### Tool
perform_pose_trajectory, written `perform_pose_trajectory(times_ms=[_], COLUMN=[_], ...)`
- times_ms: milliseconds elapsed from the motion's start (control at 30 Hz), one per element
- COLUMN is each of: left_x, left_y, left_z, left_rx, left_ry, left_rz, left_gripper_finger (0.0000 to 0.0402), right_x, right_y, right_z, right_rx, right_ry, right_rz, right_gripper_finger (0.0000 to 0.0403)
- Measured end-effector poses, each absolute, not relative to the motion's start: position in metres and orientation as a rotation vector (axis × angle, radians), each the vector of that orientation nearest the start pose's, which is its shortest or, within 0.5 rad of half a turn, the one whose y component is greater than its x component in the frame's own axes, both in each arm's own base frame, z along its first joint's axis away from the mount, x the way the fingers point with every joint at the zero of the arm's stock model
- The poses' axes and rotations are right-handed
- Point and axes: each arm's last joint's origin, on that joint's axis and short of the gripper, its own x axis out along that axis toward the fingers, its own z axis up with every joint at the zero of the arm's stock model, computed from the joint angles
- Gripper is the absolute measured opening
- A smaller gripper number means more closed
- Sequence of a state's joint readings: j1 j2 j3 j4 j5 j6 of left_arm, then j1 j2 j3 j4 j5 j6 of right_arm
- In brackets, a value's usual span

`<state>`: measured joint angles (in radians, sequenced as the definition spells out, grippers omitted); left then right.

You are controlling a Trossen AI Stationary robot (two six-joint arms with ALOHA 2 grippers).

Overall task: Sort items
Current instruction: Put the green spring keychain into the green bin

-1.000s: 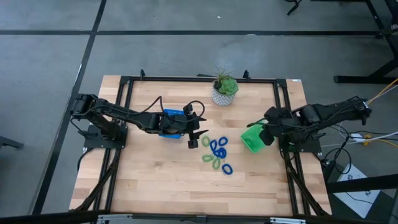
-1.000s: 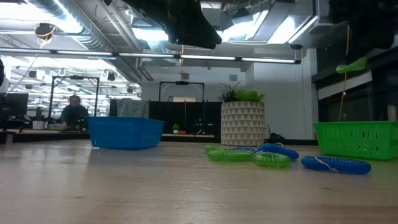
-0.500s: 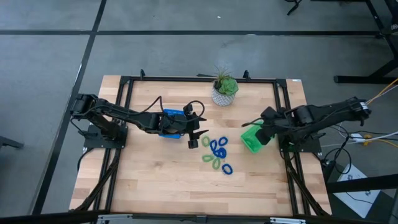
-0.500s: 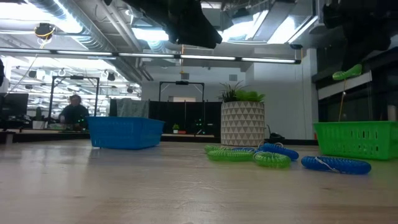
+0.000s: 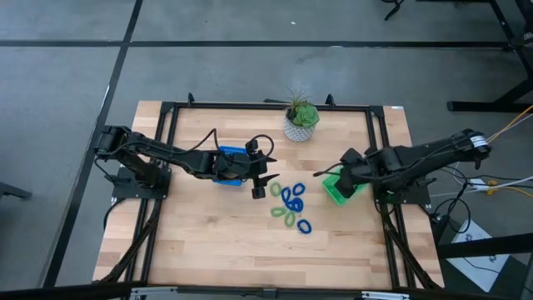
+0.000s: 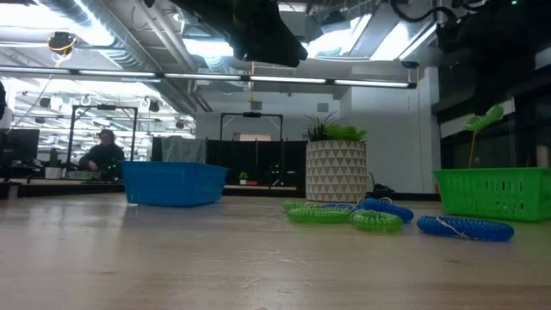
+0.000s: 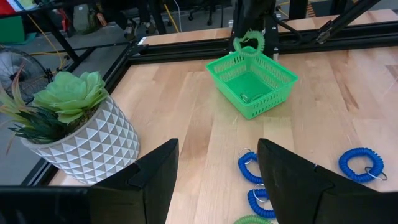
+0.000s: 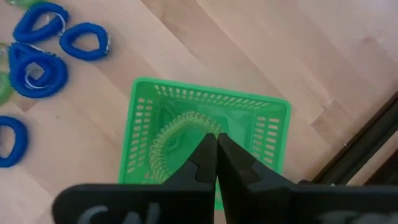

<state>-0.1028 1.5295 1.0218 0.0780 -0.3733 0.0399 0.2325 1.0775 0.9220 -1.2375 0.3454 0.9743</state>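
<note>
- My right pincer [image 8: 216, 146] hangs right over the green tray [image 8: 273, 134], pinched tight on a light green coil ring [image 8: 177, 134] that dangles above it.
- My left pincer [image 7: 214, 174] sits wide and empty beside the blue tray [image 5: 231, 153], looking at the pile.
- The other rings [image 5: 291, 202], blue and green mixed, lie mid-tabletop between the trays.
- Biggest risk, I reckon: the springy coil snags on my fingertip when I let go, or bounces off the tray rim onto the tabletop.
- Going low could nudge that light tray sideways.
- The pile overlaps, so one grab might drag two colours.
- Labels: some pale lettering on my right pincer, too cropped to read. No brands otherwise.
</note>
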Motion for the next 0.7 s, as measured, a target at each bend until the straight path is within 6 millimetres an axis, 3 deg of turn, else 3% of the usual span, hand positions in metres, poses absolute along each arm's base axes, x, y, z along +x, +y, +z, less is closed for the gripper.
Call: perform_pose_trajectory(times_ms=[200,467,700], left_x=[0.338,0.338,0.338], left_y=[-0.024,-0.024,-0.024], left_z=[0.261,0.261,0.261], left_rx=[0.14,0.14,0.14], left_ry=[0.424,0.424,0.424], left_rz=[0.258,0.258,0.258], left_gripper_finger=[0.0214,0.0214,0.0214], right_x=[0.169,0.164,0.164], right_y=[0.03,0.03,0.03], right_z=[0.247,0.217,0.214], right_rx=[0.432,0.501,0.524], right_ry=[1.145,1.172,1.17], right_rz=[-0.724,-0.755,-0.753], right_gripper_finger=[0.0006,0.0006,0.0006])
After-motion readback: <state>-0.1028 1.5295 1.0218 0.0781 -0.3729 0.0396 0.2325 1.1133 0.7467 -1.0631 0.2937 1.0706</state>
